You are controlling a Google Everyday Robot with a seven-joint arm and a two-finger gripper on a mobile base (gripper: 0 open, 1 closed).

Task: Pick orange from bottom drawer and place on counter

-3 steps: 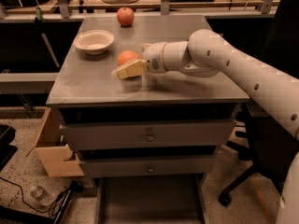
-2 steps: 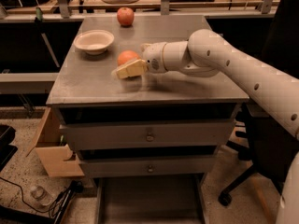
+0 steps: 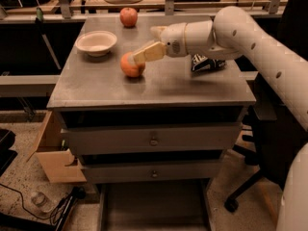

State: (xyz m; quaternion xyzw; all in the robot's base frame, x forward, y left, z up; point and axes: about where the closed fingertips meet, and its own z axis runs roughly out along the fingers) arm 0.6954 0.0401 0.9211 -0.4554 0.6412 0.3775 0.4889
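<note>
Gripper (image 3: pixel 144 51) touches the upper right of the orange (image 3: pixel 130 67); it's not clamped. Orange sits on the counter (image 3: pixel 159 88), with a bowl (image 3: pixel 96 42) back-left of it, an apple (image 3: pixel 128 17) behind it and a dark bag (image 3: pixel 207 64) to its right. Bottom drawer (image 3: pixel 154 211) is pulled out.

Cream gripper (image 3: pixel 144 44) at the plain orange orange (image 3: pixel 130 68) on the grey counter (image 3: pixel 192 88); bowl (image 3: pixel 96 51) seemingly off-white.
</note>
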